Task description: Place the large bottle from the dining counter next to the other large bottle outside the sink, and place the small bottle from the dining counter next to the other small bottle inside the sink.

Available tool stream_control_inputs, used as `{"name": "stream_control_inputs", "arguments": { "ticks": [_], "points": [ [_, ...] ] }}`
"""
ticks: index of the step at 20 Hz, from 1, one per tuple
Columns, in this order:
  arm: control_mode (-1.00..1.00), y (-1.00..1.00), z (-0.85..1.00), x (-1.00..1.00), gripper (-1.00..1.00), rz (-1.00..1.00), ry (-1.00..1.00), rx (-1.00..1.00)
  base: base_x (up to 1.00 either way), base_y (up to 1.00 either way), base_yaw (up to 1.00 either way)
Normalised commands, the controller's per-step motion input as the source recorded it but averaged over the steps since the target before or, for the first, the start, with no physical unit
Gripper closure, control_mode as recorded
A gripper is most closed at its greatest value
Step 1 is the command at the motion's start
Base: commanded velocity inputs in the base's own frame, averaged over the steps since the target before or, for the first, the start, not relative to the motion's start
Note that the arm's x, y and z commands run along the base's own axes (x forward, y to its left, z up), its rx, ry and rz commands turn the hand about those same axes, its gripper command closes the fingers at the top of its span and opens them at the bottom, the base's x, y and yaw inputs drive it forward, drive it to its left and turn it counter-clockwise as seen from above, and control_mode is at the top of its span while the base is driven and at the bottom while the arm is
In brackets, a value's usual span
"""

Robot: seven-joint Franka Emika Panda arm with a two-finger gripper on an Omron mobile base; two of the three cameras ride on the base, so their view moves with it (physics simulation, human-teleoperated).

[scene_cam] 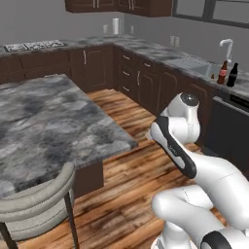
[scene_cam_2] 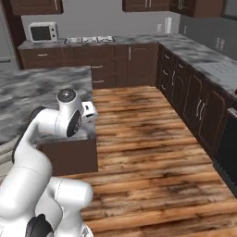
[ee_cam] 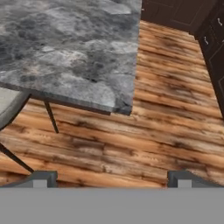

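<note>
Kitchen: the part of your dining counter (scene_cam: 53,116) in view lay bare of bottles.
Far counter: two large bottles (scene_cam: 227,74) stood together beside the sink (scene_cam: 204,69), so you likely finished that half.
Small bottles: you could not make them out.
Gripper (ee_cam: 111,177): jaws spread wide, holding nothing.

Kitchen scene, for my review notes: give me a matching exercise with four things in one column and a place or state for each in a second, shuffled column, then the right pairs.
Things:
1. microwave
2. two dark bottles
3. stool
4. gripper

Places or states:
A. by the faucet on the far counter
B. open, over the wood floor
C. at the near edge of the island counter
D. on the back counter, left of the stovetop

Pairs: 1-D, 2-A, 3-C, 4-B
</note>
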Motion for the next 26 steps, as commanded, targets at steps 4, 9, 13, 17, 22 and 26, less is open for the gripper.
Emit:
{"name": "stream_control_inputs", "arguments": {
  "ticks": [4, 9, 13, 17, 22, 26],
  "points": [
    [1.00, 0.00, 0.00, 0.00, -1.00, 0.00, 0.00, 0.00, -0.14, 0.64, 0.20],
    [1.00, 0.00, 0.00, 0.00, -1.00, 0.00, 0.00, 0.00, -0.09, 0.63, 0.16],
    [1.00, 0.00, 0.00, 0.00, -1.00, 0.00, 0.00, 0.00, -0.02, 0.59, 0.15],
    [1.00, 0.00, 0.00, 0.00, -1.00, 0.00, 0.00, 0.00, -0.03, 0.62, 0.13],
    [1.00, 0.00, 0.00, 0.00, -1.00, 0.00, 0.00, 0.00, 0.00, 0.72, 0.13],
    [1.00, 0.00, 0.00, 0.00, -1.00, 0.00, 0.00, 0.00, 0.00, 0.74, 0.13]
  ]
}}
